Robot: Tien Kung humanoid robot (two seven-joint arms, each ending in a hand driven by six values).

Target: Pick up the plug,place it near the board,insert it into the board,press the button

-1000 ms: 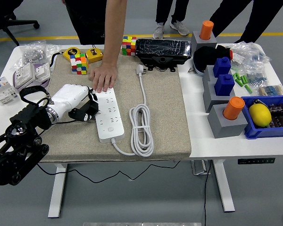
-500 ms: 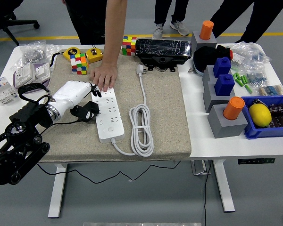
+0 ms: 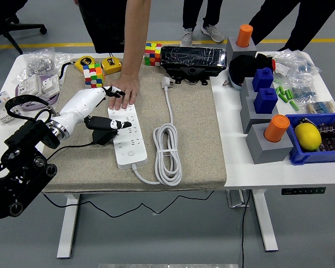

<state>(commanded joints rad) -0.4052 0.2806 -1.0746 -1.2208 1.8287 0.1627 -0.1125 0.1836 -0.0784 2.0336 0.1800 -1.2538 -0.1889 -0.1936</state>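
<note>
The robot's left hand [image 3: 100,111], white-shelled with black fingers, reaches in from nine o'clock over the grey felt mat [image 3: 195,139]. It is letting go of a small black plug [image 3: 103,131], fingers spread open. Over the last second the hand has opened and drawn slightly back toward nine o'clock; the plug now sits at the left edge of the white rectangular power strip [image 3: 128,137], with its front end over the strip's upper sockets. Whether the pins have entered a socket cannot be told.

A person's hand [image 3: 123,92], coming from twelve o'clock, presses flat on the strip's far end and has stayed there, steadying it. The strip's own white cable [image 3: 167,148] lies coiled at its three o'clock side.

By the look of it, carrying is over and the hand is releasing the plug; the button press is not yet done. The right arm is out of view.
</note>
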